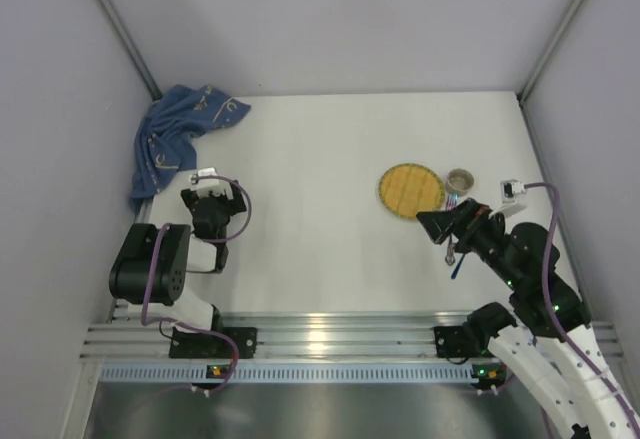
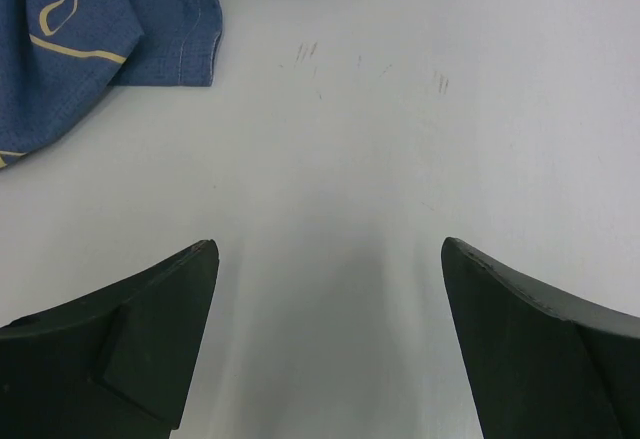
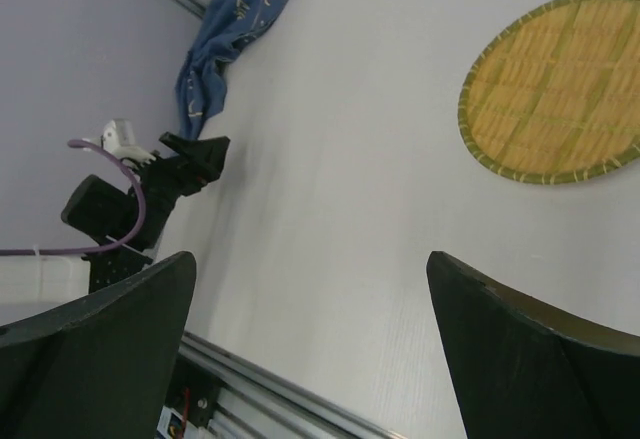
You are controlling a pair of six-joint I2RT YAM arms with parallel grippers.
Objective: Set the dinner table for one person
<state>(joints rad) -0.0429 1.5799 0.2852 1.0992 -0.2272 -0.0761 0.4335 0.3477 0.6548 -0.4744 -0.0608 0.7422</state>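
The white dinner table (image 1: 320, 179) carries a crumpled blue patterned cloth (image 1: 180, 139) at the far left and a round yellow woven-look plate (image 1: 410, 189) at the right. A small round cup (image 1: 460, 179) stands just right of the plate. My left gripper (image 1: 213, 195) is open and empty, low over bare table just near of the cloth (image 2: 90, 39); its jaws stand wide apart (image 2: 328, 249). My right gripper (image 1: 436, 225) is open and empty, hovering just near of the plate (image 3: 555, 89), with its jaws wide apart (image 3: 310, 259).
A blue-handled utensil (image 1: 457, 264) lies on the table partly under my right arm. Grey walls close in the table on the left, right and back. A metal rail (image 1: 330, 334) runs along the near edge. My left arm (image 3: 140, 199) shows in the right wrist view.
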